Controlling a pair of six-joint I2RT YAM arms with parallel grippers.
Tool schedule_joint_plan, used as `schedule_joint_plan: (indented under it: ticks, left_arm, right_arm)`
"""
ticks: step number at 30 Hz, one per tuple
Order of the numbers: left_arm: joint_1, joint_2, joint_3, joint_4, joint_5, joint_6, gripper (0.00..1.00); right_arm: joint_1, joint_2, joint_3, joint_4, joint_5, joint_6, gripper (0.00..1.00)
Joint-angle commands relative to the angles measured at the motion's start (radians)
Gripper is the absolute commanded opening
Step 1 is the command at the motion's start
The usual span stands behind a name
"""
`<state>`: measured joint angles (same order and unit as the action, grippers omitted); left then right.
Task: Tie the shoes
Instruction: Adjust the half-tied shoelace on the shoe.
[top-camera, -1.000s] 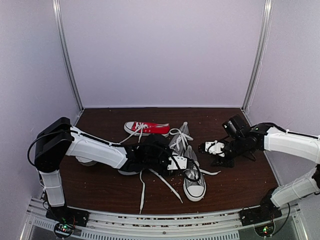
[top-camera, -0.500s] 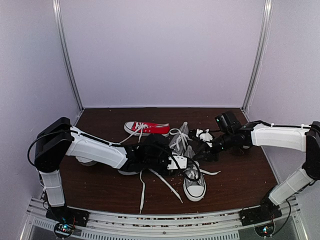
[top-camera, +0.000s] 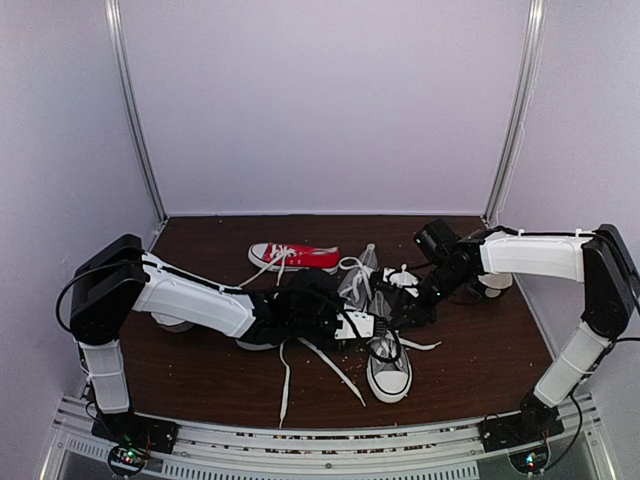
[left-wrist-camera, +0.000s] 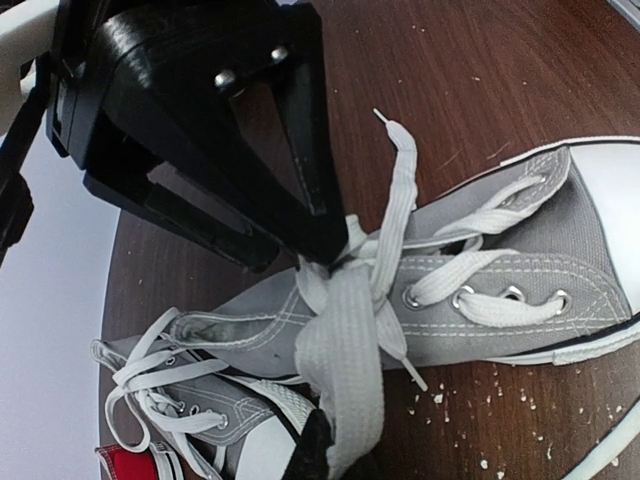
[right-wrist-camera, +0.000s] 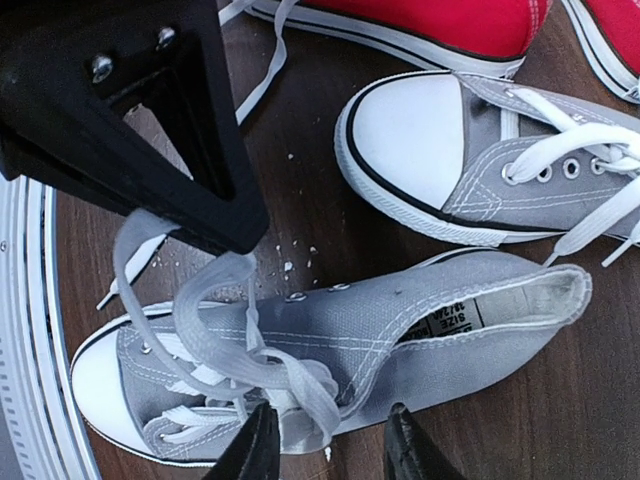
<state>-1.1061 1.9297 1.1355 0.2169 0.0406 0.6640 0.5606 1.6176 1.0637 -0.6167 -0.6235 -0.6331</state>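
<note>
Grey canvas marks the near shoe, which lies on the surface with its toe toward the near edge and its long axis running near to far. Over its eyelets, the left end effector is pinched shut on a white lace. Just beyond, the right end effector stands part-open with a lace loop between its fingers, unclamped, and is nearer that loop. Behind lie the second grey shoe, then a red sneaker.

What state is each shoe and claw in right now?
Near grey shoe: untied, lace held up.
Far grey shoe: tied, laces in a bow.
Red shoe: untied, lace trailing.
Left gripper: shut on the near shoe's lace.
Right gripper: open, over that shoe.
</note>
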Motion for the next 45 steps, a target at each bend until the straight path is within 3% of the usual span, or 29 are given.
schedule_joint_plan:
  ticks: [1, 7, 12, 16, 22, 33, 38, 45]
  left_arm:
    - [0.000, 0.018, 0.020, 0.037, -0.004, -0.008, 0.00]
    - [0.000, 0.019, 0.018, 0.032, -0.006, -0.005, 0.00]
    - [0.000, 0.020, 0.020, 0.034, -0.012, -0.003, 0.00]
    - [0.000, 0.020, 0.021, 0.034, -0.002, -0.003, 0.00]
    - [0.000, 0.027, 0.053, 0.015, 0.048, -0.004, 0.44]
    - [0.000, 0.072, 0.156, -0.112, 0.198, 0.037, 0.69]
    - [0.000, 0.084, 0.156, -0.075, 0.174, 0.034, 0.70]
    - [0.000, 0.150, 0.222, -0.059, 0.097, 0.026, 0.58]
  right_arm:
    - [-0.001, 0.018, 0.034, -0.068, 0.000, -0.039, 0.33]
    - [-0.001, 0.012, 0.028, -0.035, -0.013, -0.024, 0.17]
    - [-0.001, 0.020, 0.030, -0.040, -0.001, -0.020, 0.13]
    - [-0.001, 0.016, 0.034, -0.045, -0.002, -0.020, 0.00]
    - [-0.001, -0.018, 0.023, -0.038, -0.023, -0.003, 0.00]
    - [0.002, -0.056, -0.007, -0.029, -0.041, 0.025, 0.00]
    - [0.002, -0.052, -0.006, -0.042, -0.037, 0.024, 0.00]
    - [0.002, -0.054, -0.008, -0.048, -0.037, 0.032, 0.00]
